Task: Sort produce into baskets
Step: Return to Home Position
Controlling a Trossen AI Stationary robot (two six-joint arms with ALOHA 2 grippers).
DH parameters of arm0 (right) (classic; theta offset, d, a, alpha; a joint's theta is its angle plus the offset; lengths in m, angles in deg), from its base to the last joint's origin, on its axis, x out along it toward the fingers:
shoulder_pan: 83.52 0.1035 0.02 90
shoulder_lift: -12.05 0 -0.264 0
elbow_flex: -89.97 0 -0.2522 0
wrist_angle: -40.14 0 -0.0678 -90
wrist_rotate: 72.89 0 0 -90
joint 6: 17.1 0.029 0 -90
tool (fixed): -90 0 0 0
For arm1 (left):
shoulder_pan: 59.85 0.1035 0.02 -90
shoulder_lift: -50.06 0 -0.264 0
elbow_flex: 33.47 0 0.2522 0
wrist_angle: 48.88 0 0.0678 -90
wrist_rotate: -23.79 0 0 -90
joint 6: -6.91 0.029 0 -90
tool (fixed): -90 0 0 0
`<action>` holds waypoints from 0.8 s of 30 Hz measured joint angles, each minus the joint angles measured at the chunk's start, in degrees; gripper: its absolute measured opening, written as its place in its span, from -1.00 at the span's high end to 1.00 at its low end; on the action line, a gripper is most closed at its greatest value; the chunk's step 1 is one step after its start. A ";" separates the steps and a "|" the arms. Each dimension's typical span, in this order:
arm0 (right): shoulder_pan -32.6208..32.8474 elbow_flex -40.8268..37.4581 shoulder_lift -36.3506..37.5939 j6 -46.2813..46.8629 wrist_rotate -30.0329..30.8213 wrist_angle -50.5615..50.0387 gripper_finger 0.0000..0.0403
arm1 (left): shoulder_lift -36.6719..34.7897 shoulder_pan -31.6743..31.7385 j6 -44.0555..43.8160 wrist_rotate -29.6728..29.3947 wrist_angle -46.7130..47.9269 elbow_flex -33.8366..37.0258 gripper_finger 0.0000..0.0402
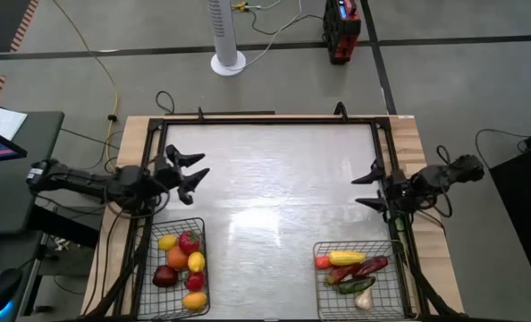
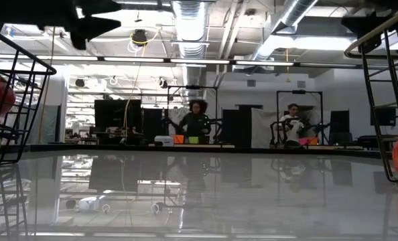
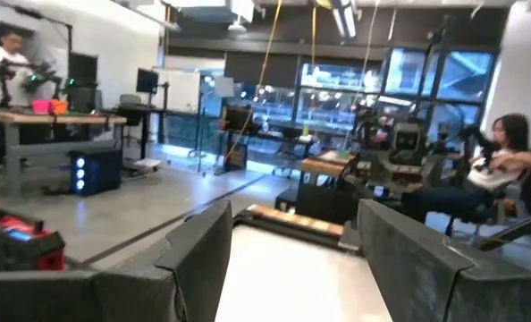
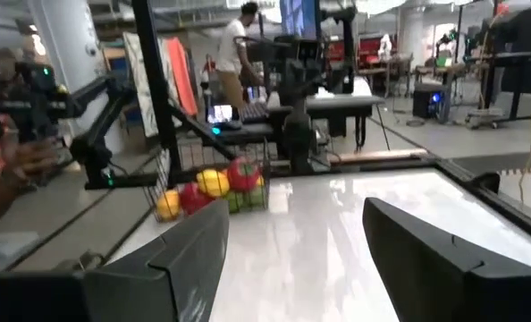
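Observation:
Two wire-mesh baskets stand at the table's near edge. The left basket holds several round red, orange and yellow pieces; it also shows in the right wrist view. The right basket holds elongated red, yellow, green and dark purple pieces and a whitish garlic bulb. My left gripper is open and empty above the table's left edge, beyond the left basket. My right gripper is open and empty at the table's right edge, beyond the right basket.
A dark frame runs around the white tabletop. People sit and stand at benches in the room beyond the table. A white fan column and a red box stand on the floor behind.

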 joint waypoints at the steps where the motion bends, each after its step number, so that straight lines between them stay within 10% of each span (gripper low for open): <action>1: 0.00 -0.59 -0.01 -0.28 0.03 1.04 -0.42 | -1.50 0.01 0.00 0.41 -0.08 0.87 -0.15; 24: -0.04 -13.31 -0.03 -0.20 3.74 15.29 -0.42 | -19.98 -4.22 -0.22 5.39 9.03 13.12 -0.15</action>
